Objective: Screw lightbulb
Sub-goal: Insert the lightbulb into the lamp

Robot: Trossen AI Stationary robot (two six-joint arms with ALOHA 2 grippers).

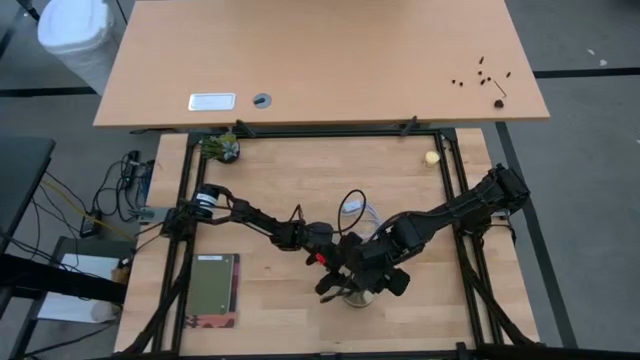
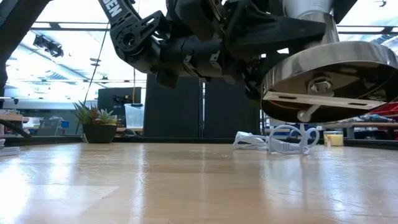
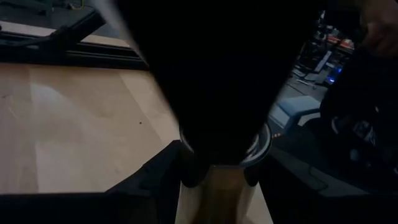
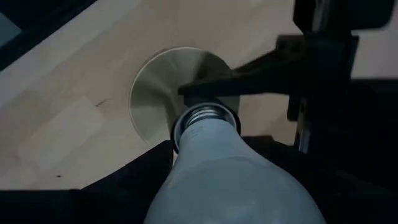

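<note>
The wooden table (image 1: 300, 310) carried both arms at its left and right sides. The right gripper (image 4: 211, 186) held the lightbulb (image 4: 230, 174), its threads in the socket (image 4: 205, 115). The left gripper (image 1: 322, 250) clamped the lamp base (image 2: 329, 81), lifted off the table.

A small potted plant (image 1: 222, 148) sits at the table's (image 1: 290, 170) far left corner, a tiny yellowish jar (image 1: 432, 157) near the far right corner, and a green booklet (image 1: 214, 290) lies by the near left edge.
</note>
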